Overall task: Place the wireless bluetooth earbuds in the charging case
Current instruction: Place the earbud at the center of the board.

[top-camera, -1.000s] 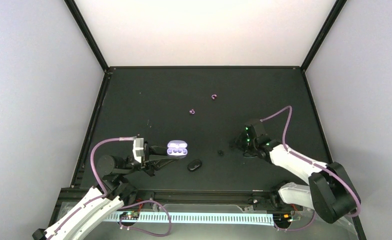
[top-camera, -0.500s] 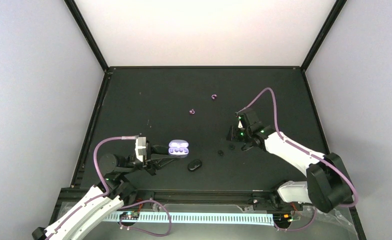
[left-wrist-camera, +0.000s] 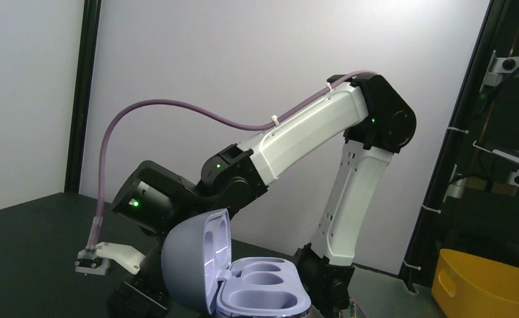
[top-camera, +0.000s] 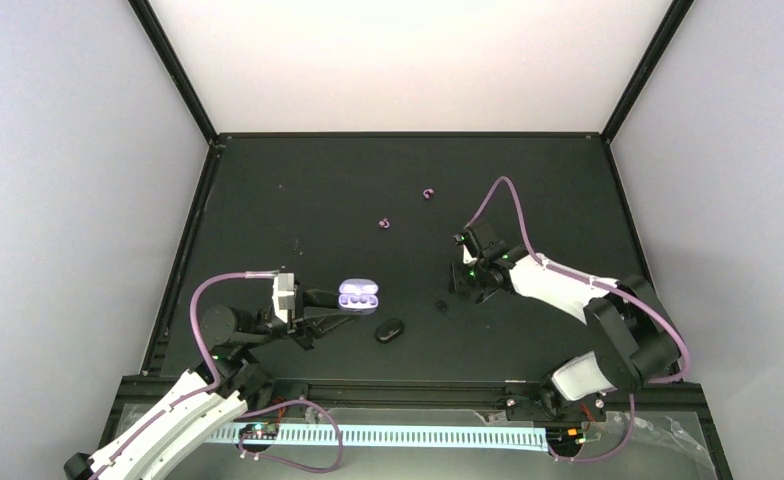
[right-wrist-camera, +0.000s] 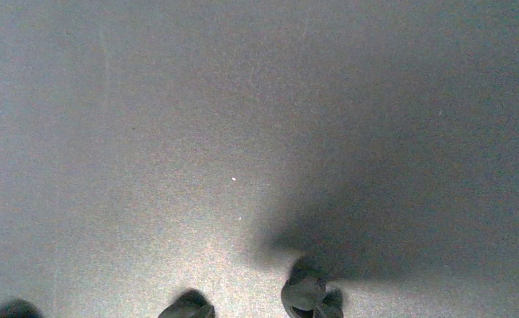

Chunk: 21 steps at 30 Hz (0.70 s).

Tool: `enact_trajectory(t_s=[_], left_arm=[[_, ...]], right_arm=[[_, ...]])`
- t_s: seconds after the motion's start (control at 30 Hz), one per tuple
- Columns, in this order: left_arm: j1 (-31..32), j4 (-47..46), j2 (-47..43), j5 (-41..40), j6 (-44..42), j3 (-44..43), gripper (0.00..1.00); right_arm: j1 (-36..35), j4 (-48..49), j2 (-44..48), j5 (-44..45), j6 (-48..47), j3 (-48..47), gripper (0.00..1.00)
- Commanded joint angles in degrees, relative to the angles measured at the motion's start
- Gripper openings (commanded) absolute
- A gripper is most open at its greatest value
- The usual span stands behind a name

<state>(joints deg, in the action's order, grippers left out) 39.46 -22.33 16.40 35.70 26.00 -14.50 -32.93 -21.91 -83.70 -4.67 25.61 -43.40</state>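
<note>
My left gripper (top-camera: 340, 301) is shut on the open lilac charging case (top-camera: 358, 296) and holds it at the near left. In the left wrist view the case (left-wrist-camera: 263, 291) shows its lid up and its wells empty. Two pinkish-purple earbuds lie apart on the far mat, one (top-camera: 385, 223) left of the other (top-camera: 428, 193). A small black earbud (top-camera: 441, 305) lies right of the case. My right gripper (top-camera: 467, 280) points down just right of it. The right wrist view shows a black bud (right-wrist-camera: 306, 295) and another dark lump (right-wrist-camera: 189, 306) at its bottom edge. The right fingers are not clear.
A closed black oval case (top-camera: 390, 330) lies on the black mat (top-camera: 298, 210) just near-right of the lilac case. Black frame rails edge the mat, with grey walls on both sides. The right arm (left-wrist-camera: 323, 126) fills the left wrist view behind the case.
My right arm has swung left and a little farther out, bringing its gripper close to the small black earbud. My left gripper and the lilac case have barely moved.
</note>
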Motion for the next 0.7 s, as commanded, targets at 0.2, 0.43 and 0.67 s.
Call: enact_trajectory(t_s=[0.2, 0.43, 0.67], left_arm=[[0.2, -0.3, 0.7, -0.9, -1.0, -1.6, 0.01], [0.3, -0.4, 1.1, -1.0, -1.0, -1.5, 0.02], [0.2, -0.6, 1.3, -1.1, -0.9, -1.4, 0.01]], right_arm=[[-0.3, 1.6, -2.9, 0.9, -1.4, -0.9, 0.35], [-0.3, 0.8, -3.6, 2.7, -1.7, -0.7, 0.33], [-0.2, 0.6, -2.4, 5.8, -1.4, 0.1, 0.24]])
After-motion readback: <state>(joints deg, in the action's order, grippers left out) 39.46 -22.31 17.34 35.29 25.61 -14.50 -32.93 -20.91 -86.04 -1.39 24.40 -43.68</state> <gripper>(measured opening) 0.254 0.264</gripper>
